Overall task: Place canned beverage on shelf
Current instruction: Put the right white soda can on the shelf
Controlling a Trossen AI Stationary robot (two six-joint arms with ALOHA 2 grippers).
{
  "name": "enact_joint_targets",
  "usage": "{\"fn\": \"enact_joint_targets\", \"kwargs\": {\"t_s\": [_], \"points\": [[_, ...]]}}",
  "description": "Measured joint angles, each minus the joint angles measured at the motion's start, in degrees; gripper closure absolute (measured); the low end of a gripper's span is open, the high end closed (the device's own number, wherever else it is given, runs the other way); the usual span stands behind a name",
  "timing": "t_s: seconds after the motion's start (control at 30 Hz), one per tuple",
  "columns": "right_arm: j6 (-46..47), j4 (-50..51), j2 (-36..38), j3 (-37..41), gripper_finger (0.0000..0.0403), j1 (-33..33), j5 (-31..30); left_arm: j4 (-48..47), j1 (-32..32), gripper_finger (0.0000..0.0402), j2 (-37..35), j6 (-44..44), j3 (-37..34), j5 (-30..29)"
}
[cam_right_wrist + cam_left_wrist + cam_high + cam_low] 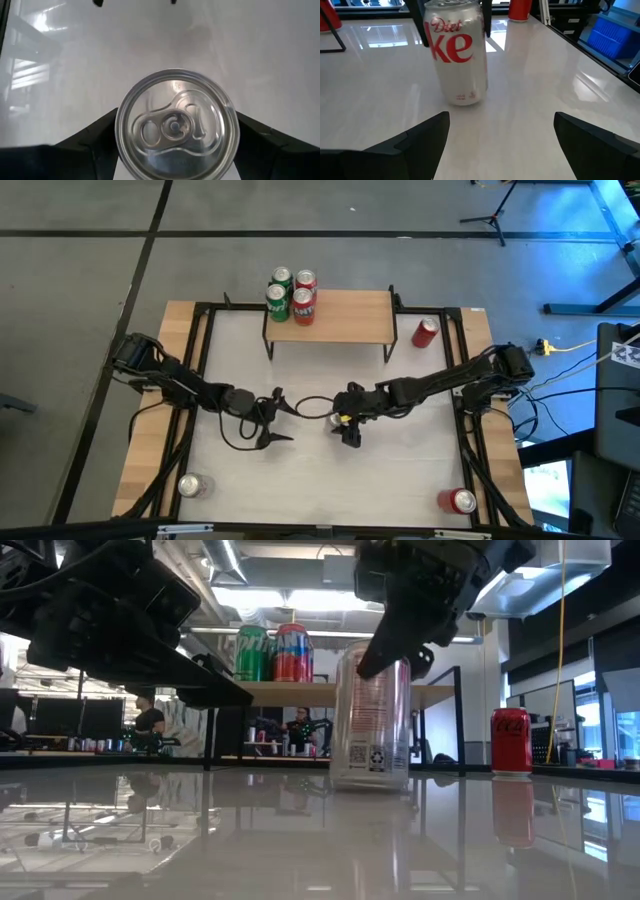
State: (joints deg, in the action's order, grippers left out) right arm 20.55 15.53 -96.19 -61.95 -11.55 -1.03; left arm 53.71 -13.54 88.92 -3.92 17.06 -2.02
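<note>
A silver Diet Coke can [457, 55] stands upright on its base in the middle of the white table [400, 470]. My right gripper [176, 117] comes at it slanting from above, closed on it, with one finger on either side of the can's top [175, 125]. My left gripper [500, 125] is open and nearly level. It points at the can from the table's left, a short way off, with nothing between its fingers. The shelf [340, 315] stands at the table's far edge with several cans [292, 295] on its left end. My right gripper has a finger [385, 645] on either side of the can's upper part [372, 665], coming slanting down from the table's right. The fingers grip the can. The can stands upright on the table.
A red can [425, 332] stands on the table right of the shelf. Near the front edge are a silver can [190, 485] at the left corner and a red one [460, 501] at the right. The shelf's right half is bare board. A black frame borders the table.
</note>
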Motion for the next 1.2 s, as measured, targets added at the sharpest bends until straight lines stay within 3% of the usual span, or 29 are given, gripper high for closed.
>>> {"fn": "enact_joint_targets", "kwargs": {"t_s": [0.23, 0.5, 0.8, 1.0, 1.2], "points": [[-2.6, -1.9, -0.9, -0.1, 0.0107, -0.1, -0.9, 0.0, 0.0, 0.0053, 0.0, 0.0, 0.0, 0.0], [-3.0, -1.7, -0.6, 0.1, 0.0033, -0.1, 0.2, 0.1, 0.0, 0.0053, 0.0, 0.0, 0.0, 0.0], [0.5, 5.5, 6.3, 0.1, 0.0010, -2.6, -0.5, 0.4, 0.0, 0.0053, 1.4, 0.0, 2.8, -3.1], [11.9, 16.7, 8.2, 0.1, 0.0009, -10.0, -9.1, -2.8, 0.1, 0.0053, 6.4, 2.1, 9.6, -6.9], [20.6, 11.9, 4.6, 2.1, 0.0009, -17.1, -23.4, -5.6, 2.1, 0.0053, 10.3, 3.1, 14.9, -7.2]]}}
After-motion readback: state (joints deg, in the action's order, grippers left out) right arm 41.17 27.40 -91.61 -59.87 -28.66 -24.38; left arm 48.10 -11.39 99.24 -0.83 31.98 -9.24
